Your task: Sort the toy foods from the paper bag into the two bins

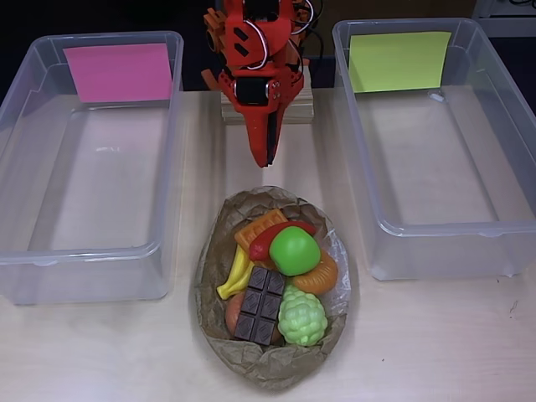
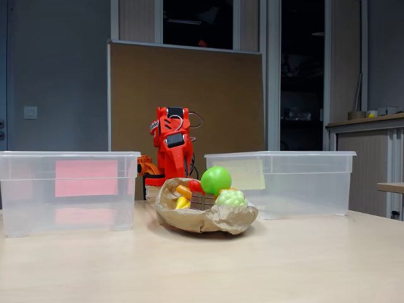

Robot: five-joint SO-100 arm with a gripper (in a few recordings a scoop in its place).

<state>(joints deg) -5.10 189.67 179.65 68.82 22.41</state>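
**Toys piled in the bag, arm folded at the far edge**

Toys fill the paper bag (image 1: 272, 360), which we see lying near the desk's front edge, about midway between its left and right sides in the overhead view. Its oval outline runs long from the far edge toward the front edge. Inside, the chocolate bar (image 1: 260, 306) lies along that same axis; the bananas (image 1: 237, 275) lean at its left, tips toward the front. The green apple (image 1: 294, 249) sits on top, with the red chili (image 1: 270, 241) and the waffle (image 1: 260, 227) behind it, the croissant (image 1: 318, 275) curled to its right, and the grapes (image 1: 301, 316) at the front right.

The pink-sheet bin (image 1: 92, 251) stands at the desk's left side, the yellow-green-sheet bin (image 1: 435, 226) at its right, both with long axes running front to back, the bag between them and apart from each.

The orange gripper (image 1: 266, 155) points down toward the bag from the far edge, well short of it; its jaws look closed together, holding nothing.

The desk (image 1: 435, 352) is pale wood laminate. In the fixed view we see a brown board (image 2: 189, 95) and grey walls behind it.
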